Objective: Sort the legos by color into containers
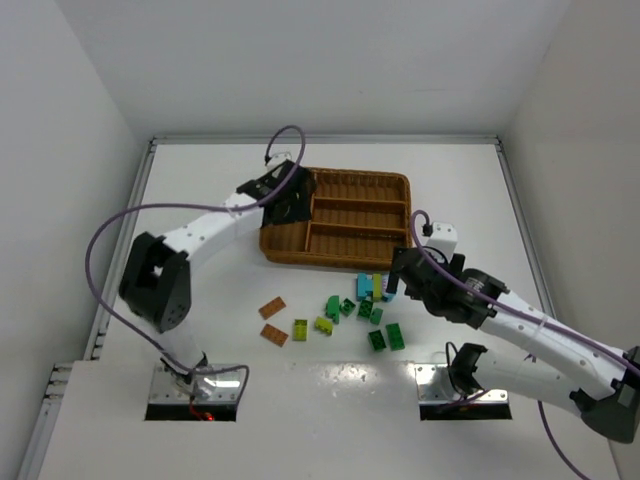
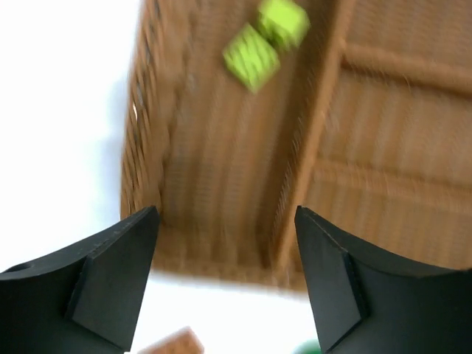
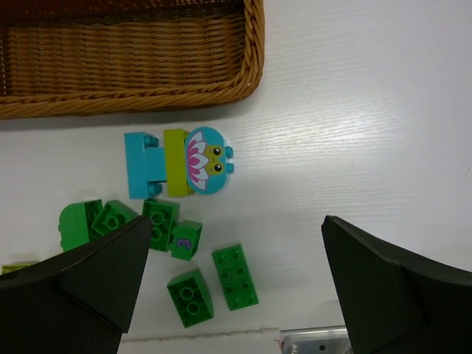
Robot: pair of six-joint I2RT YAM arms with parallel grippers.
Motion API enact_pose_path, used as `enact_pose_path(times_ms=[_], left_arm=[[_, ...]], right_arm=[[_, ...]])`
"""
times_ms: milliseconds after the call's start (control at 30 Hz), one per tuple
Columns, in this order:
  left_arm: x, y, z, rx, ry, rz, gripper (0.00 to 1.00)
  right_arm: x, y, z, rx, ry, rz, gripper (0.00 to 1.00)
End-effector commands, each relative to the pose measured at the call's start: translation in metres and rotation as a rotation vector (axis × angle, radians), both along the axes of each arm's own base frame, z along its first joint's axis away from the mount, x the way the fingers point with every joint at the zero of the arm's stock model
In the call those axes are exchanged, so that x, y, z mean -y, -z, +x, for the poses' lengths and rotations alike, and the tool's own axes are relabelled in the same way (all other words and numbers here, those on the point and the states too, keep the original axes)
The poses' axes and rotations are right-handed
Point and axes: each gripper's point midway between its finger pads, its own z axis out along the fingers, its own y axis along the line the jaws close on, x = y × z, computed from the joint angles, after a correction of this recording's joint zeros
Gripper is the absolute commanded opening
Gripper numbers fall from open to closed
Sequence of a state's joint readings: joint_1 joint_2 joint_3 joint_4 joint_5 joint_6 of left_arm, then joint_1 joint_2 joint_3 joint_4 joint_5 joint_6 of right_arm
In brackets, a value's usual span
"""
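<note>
My left gripper [image 1: 287, 204] is open and empty over the left end of the brown wicker tray [image 1: 345, 258]. In the left wrist view its jaws [image 2: 225, 214] stand wide apart above the tray's near rim, and two lime-yellow bricks [image 2: 253, 65] lie in the left compartment. My right gripper [image 1: 401, 271] is open and empty above the loose bricks. In the right wrist view [image 3: 237, 221] a cyan brick [image 3: 143, 164], a lime brick [image 3: 175, 162] and a cyan flower-print brick [image 3: 209, 160] lie joined in a row. Several dark green bricks [image 3: 234, 276] lie below them.
On the table in front of the tray lie two orange-brown bricks [image 1: 272, 308], two lime bricks [image 1: 299, 329] and several green bricks [image 1: 376, 340]. The tray's narrow right-hand sections [image 1: 360, 212] show no bricks. Grey walls close in the table.
</note>
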State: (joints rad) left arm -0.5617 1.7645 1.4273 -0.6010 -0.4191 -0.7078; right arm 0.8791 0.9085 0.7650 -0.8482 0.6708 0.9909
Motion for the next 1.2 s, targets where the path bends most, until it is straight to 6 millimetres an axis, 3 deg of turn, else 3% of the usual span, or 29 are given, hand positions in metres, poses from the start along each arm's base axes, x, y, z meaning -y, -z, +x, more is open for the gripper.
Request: enact_pose_path(times_ms=[0,33,67,133,167,233,333,433,533,967,1067,1100,1167], left_arm=[[0.011,-0.027,-0.056,0.014,0.086,-0.062,0.79],[0.020,-0.019,-0.076,-0.010,0.096,-0.093,0.78],[0.016,0.006,-0.100,-0.071,0.100,-0.081,0.76],[0.031,0.017,-0.136,-0.103,0.136,-0.132,0.76],[0.026,0.039,-0.158,-0.159,0.146,-0.112,0.76],[0.038,0.059,-0.190,-0.202,0.190,-0.130,0.76],[0.055,0.072,-0.225,-0.226,0.262,-0.142,0.75],[0.062,0.084,-0.244,-0.253,0.288,-0.117,0.73],[0.066,0.090,-0.253,-0.259,0.271,-0.122,0.68],[0.058,0.119,-0.256,-0.306,0.248,-0.016,0.61],[0.053,0.123,-0.252,-0.314,0.226,-0.006,0.46],[0.053,0.123,-0.252,-0.314,0.226,-0.006,0.46],[0.056,0.109,-0.246,-0.279,0.230,-0.015,0.42]], right_arm=[[-0.001,-0.004,0.002,0.024,0.006,0.019,1.00],[-0.001,-0.002,0.002,0.025,0.006,0.020,1.00],[-0.001,0.002,0.000,0.013,0.001,0.018,1.00],[-0.003,0.000,0.002,0.021,0.001,0.027,1.00],[-0.003,0.005,0.000,0.008,-0.004,0.024,1.00],[-0.005,0.006,0.001,0.008,-0.004,0.024,1.00],[-0.007,0.007,0.002,0.002,-0.016,0.022,1.00],[-0.007,0.007,0.001,0.002,-0.023,0.014,1.00],[-0.008,0.008,0.001,-0.004,-0.028,0.019,1.00],[-0.009,0.009,0.002,-0.004,-0.028,0.019,1.00],[-0.009,0.009,0.002,-0.004,-0.028,0.019,1.00],[-0.009,0.009,0.002,-0.004,-0.028,0.019,1.00],[-0.008,0.010,0.000,-0.011,-0.028,0.011,1.00]])
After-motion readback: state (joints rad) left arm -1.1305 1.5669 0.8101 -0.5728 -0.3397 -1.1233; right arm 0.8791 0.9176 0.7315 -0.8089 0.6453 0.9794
